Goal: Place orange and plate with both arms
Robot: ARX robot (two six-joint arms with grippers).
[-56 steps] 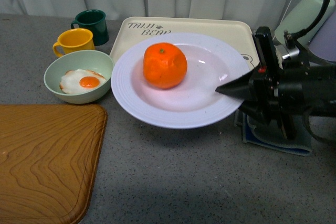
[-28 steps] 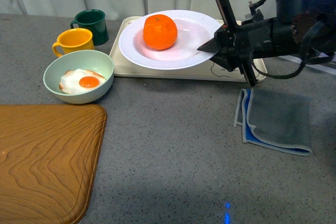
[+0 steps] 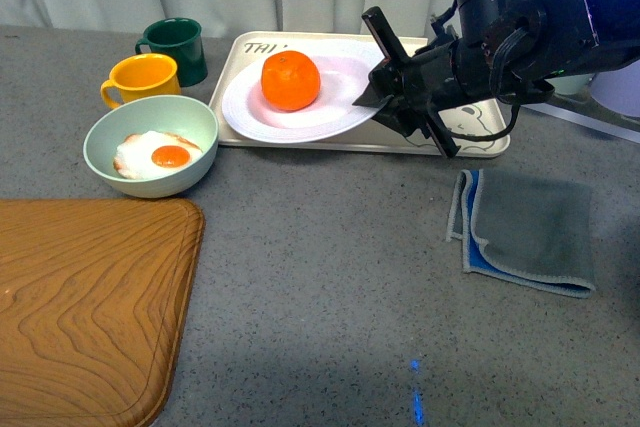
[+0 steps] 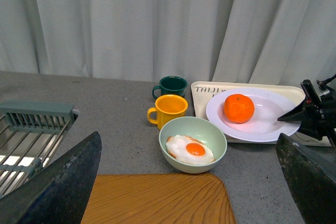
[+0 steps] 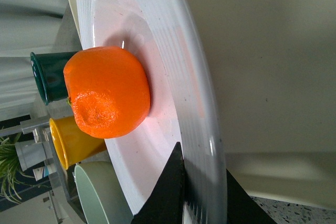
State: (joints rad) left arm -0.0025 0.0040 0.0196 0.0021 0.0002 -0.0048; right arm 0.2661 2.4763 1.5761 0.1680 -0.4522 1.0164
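Observation:
The orange (image 3: 291,80) sits in the white ribbed plate (image 3: 250,113), which is over the cream tray (image 3: 474,137) at the back; I cannot tell if the plate touches the tray. My right gripper (image 3: 372,97) is shut on the plate's right rim. In the right wrist view the black fingers (image 5: 168,192) pinch the plate's rim (image 5: 178,77) on both sides, with the orange (image 5: 107,100) just beyond them. My left gripper (image 4: 187,136) is open and empty, held back over the near left side, and looks across at the orange (image 4: 239,108) and plate (image 4: 262,129).
A pale green bowl (image 3: 195,122) with a fried egg stands left of the tray, with a yellow mug (image 3: 143,78) and a dark green mug (image 3: 177,47) behind it. A wooden board (image 3: 90,297) fills the near left. A grey cloth (image 3: 525,227) lies right. A dish rack (image 4: 31,129) is far left.
My right gripper has carried the plate with the orange away from the near middle, back and down over the cream tray. The bowl, mugs, board and cloth have not moved.

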